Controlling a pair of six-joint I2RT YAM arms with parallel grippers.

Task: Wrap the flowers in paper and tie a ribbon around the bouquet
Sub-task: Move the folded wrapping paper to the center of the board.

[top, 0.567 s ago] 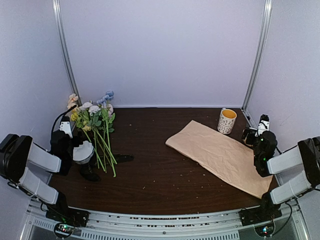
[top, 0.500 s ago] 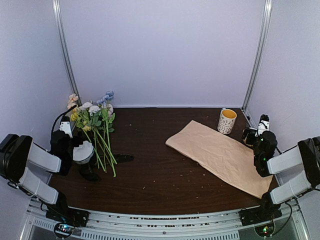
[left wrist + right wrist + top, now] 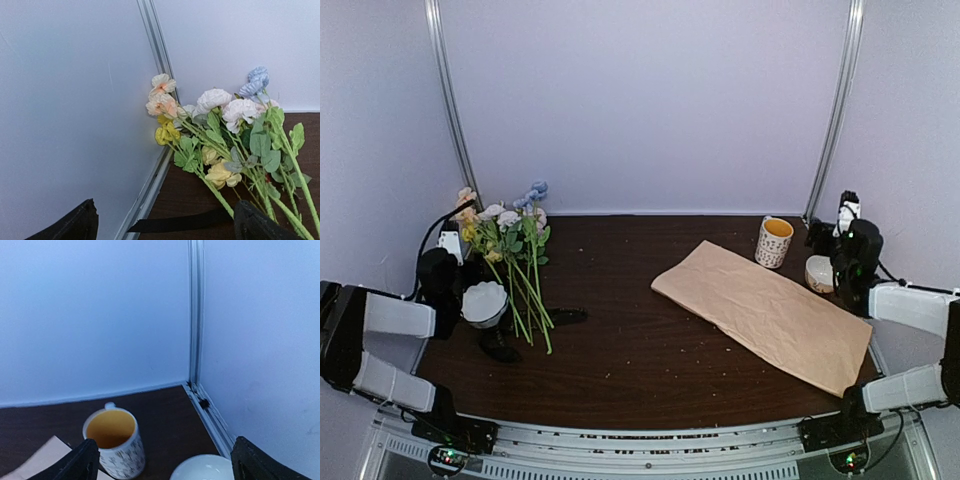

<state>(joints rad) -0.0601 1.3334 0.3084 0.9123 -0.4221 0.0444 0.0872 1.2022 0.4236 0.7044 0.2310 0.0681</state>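
Overhead view of a dark wooden table (image 3: pixel 640 350) in a pale-walled booth, with my two arms at the near edge. My left claw (image 3: pixel 165 227) is spread as wide as it goes and grips nothing. It is held well above the table at the left side, pointed at the flowers (image 3: pixel 220 145). These lie flat, blossoms toward the back left corner and stems running toward me, so the stems are the easy end to reach. A black strip lies on the table at the stems, most likely the ribbon (image 3: pixel 563 317), though I cannot make out any lettering. My right claw (image 3: pixel 167 462) is likewise fully spread and empty, raised near the back right corner beside the mug (image 3: pixel 774 241) (patterned outside, yellow inside). The paper (image 3: pixel 770 310) lies flat on the right half, well apart from the flowers, one corner near the mug. Nothing is wrapped yet. I judge the flowers must first be carried onto the sheet.
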